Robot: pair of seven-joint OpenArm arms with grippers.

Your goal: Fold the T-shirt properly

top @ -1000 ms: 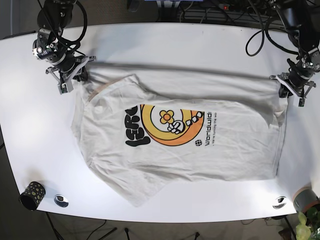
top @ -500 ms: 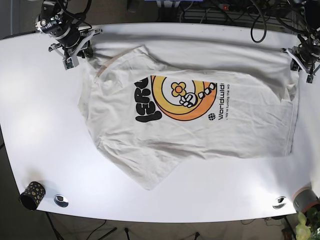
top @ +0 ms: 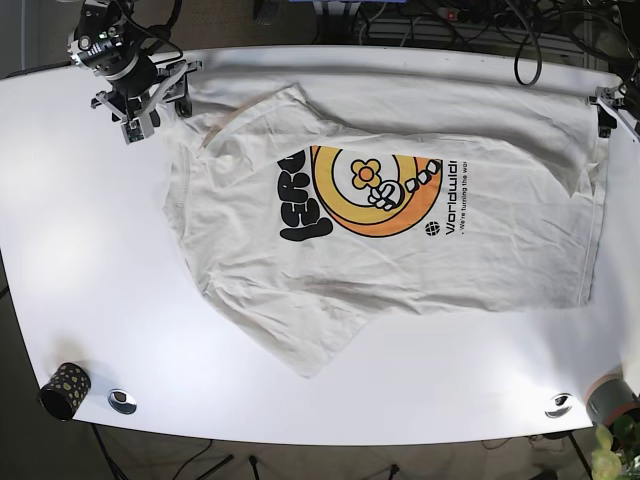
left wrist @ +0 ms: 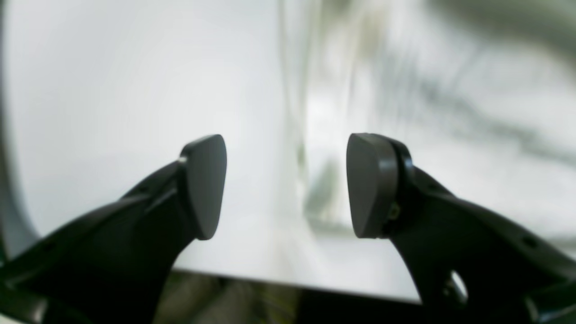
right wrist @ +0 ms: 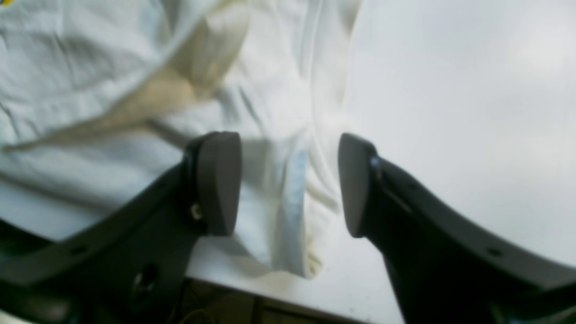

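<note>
A white T-shirt (top: pixel 400 270) with an orange, yellow and black print (top: pixel 365 190) lies spread, wrinkled, on the white table (top: pixel 80 250). One sleeve points toward the near edge. My right gripper (top: pixel 158 100) is at the shirt's far left corner. In the right wrist view it (right wrist: pixel 288 184) is open, with bunched shirt cloth (right wrist: pixel 90 67) lying under and between the jaws. My left gripper (top: pixel 606 108) is at the shirt's far right corner, partly cut off by the frame. In the left wrist view it (left wrist: pixel 285 186) is open over blurred pale cloth (left wrist: pixel 342 90).
A black dotted cup (top: pixel 65 390) and a metal disc (top: pixel 122 401) sit at the near left corner. Another disc (top: pixel 558 404) and a grey pot (top: pixel 612 398) are at the near right. Cables run behind the far edge.
The shirt has slid toward the far edge and to the right. Both grippers moved the same way with its far corners.
</note>
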